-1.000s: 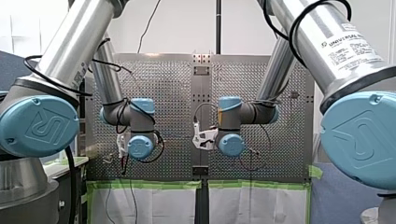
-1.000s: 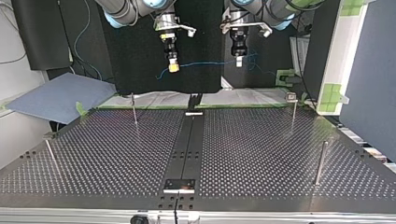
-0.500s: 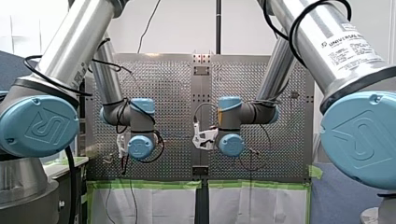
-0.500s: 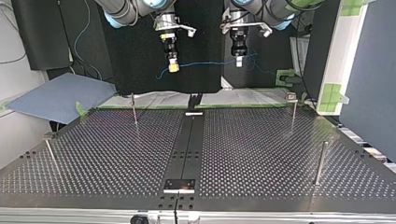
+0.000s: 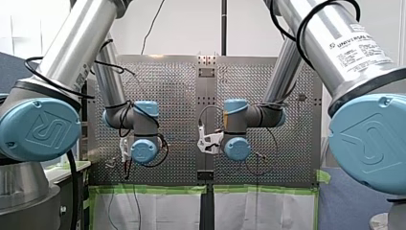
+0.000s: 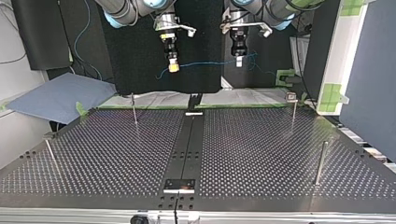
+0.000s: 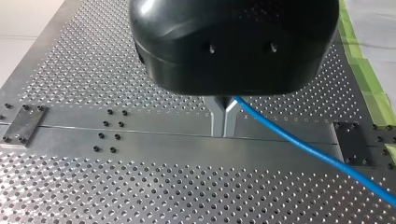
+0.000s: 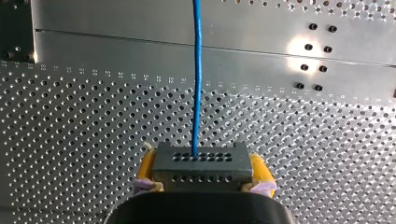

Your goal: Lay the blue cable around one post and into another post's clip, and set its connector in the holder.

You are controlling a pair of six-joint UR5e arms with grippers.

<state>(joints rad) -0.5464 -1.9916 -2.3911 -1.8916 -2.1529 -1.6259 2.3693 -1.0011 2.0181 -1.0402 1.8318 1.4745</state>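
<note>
In the top view both grippers hang above the table's far edge with the blue cable (image 6: 205, 62) strung between them. My right gripper (image 6: 173, 68), at that view's left, has yellow pads. The right wrist view shows it (image 8: 204, 171) shut on the dark grey connector (image 8: 201, 159), and the cable (image 8: 197, 74) runs straight ahead from the connector. My left gripper (image 6: 238, 61), at the top view's right, is shut on the cable. In the left wrist view its metal fingers (image 7: 223, 122) pinch the cable (image 7: 299, 147), which trails off to one side over the perforated plate.
Thin posts stand on the perforated table (image 6: 261, 154): one far left (image 6: 134, 109), one far right with a clip on top (image 6: 293, 109), one near right (image 6: 320, 163), one near left (image 6: 50, 151). A dark centre strip (image 6: 187, 149) carries a small plate (image 6: 179, 185).
</note>
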